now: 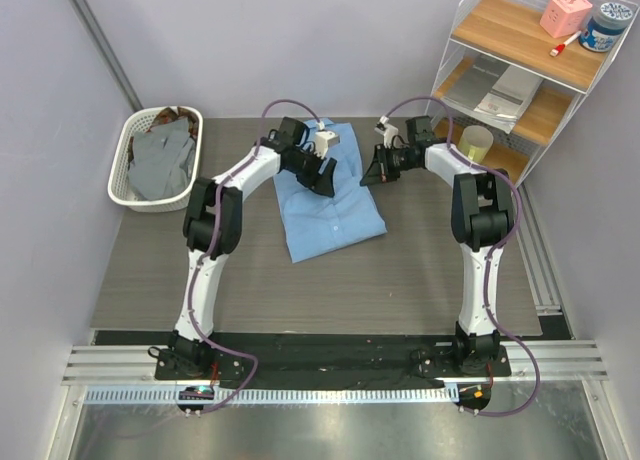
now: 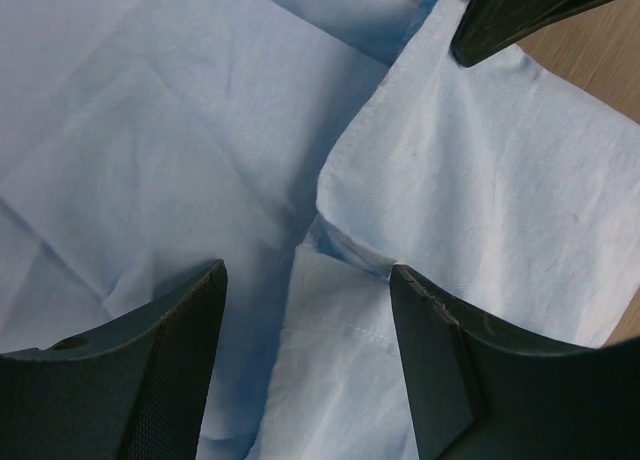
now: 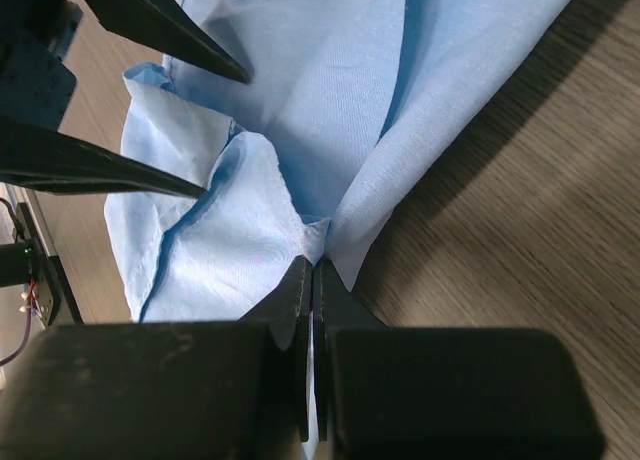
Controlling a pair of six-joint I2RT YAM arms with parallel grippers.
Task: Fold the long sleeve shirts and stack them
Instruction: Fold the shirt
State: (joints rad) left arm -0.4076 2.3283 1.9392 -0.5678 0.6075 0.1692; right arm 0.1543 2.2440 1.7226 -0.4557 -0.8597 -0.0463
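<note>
**Light blue shirt point(image 1: 335, 215) pinched, mid-frame**

My right pincer point(image 3: 313, 265) is pressed together on a fold of the light blue shirt, which lies on the tabletop point(image 1: 420, 270). My left pincer point(image 2: 308, 272) hovers spread just above it. A grey shirt point(image 1: 160, 165) fills the upper-left basket point(image 1: 122, 160).

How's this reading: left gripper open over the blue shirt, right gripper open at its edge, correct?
Not quite. The right gripper is shut, pinching the edge of the blue shirt, as the right wrist view shows. The left gripper is open over it.
</note>
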